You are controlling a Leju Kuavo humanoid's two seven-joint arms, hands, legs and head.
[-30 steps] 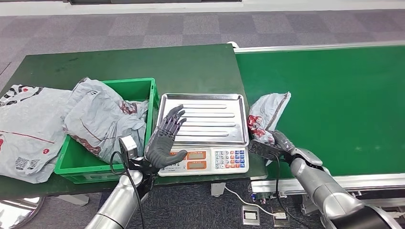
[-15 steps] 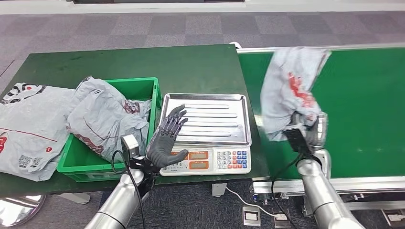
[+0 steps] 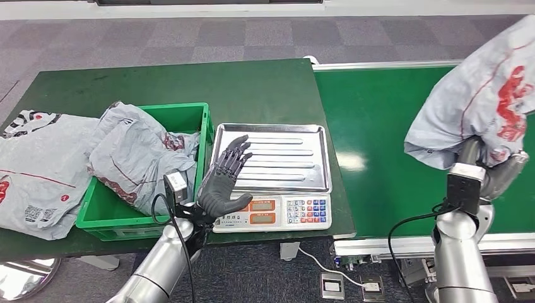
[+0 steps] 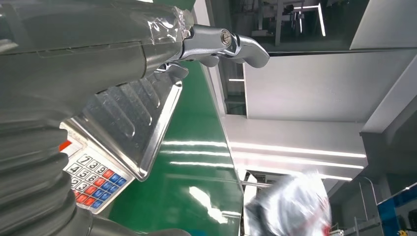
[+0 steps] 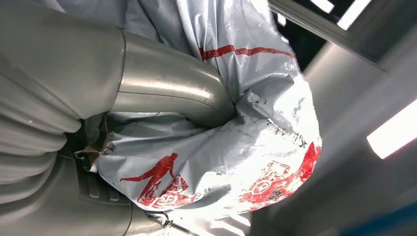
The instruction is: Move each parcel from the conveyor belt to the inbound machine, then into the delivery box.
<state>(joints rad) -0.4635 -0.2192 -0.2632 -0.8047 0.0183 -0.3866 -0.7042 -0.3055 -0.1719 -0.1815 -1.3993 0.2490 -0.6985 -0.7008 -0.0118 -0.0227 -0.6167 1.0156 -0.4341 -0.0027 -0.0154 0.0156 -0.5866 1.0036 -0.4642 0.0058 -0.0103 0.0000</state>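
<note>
My right hand (image 3: pixel 498 170) grips a grey parcel (image 3: pixel 486 101) with red print and holds it high above the green conveyor belt (image 3: pixel 385 145), at the far right of the head view. The right wrist view shows the same parcel (image 5: pixel 236 147) bunched against my right hand (image 5: pixel 147 98). My left hand (image 3: pixel 222 180) is open, fingers spread, over the front left of the scale's steel tray (image 3: pixel 277 158). The scale (image 4: pixel 123 132) appears in the left wrist view beside my left hand (image 4: pixel 74 73). The green delivery box (image 3: pixel 126 202) holds another grey parcel (image 3: pixel 142 158).
A large grey parcel (image 3: pixel 35 170) lies on the dark green table (image 3: pixel 189 82) left of the box. The scale's keypad and display (image 3: pixel 284 211) face me at the table's front edge. A cable runs down to floor sockets (image 3: pixel 347 284).
My right hand has lifted the parcel off the belt's near left edge and swung it up and to the right. My left hand has stayed over the scale.
</note>
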